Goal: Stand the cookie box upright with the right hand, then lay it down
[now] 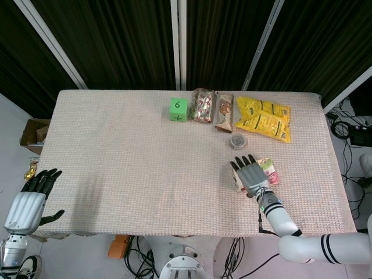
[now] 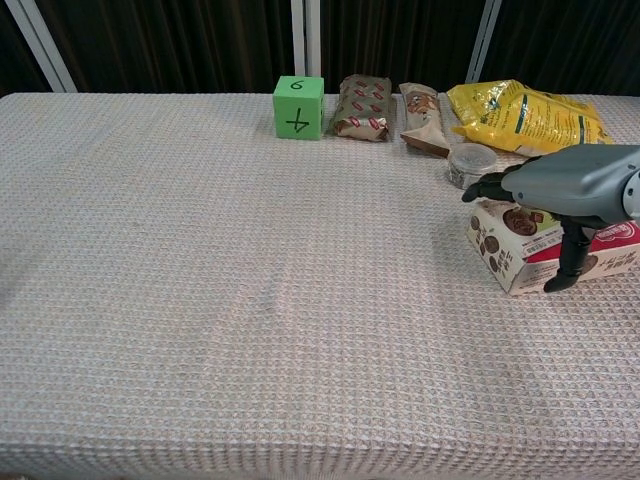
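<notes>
Your table (image 1: 116, 151) carries a yellow snack bag (image 1: 263, 118) at the far right; nearer you, the cookie box (image 2: 520, 250) lies flat near the right edge; your right hand (image 2: 570, 190) rests spread on top of it, thumb down its front, nothing gripped; your left hand (image 1: 32, 197) hangs empty, fingers apart, off the near left corner; a green cube (image 1: 178, 108) sits far back.

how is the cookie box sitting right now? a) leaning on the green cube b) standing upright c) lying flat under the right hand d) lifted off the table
c: the cookie box lies flat on the table, with the right hand spread over its top, and the green cube stands far off.
</notes>
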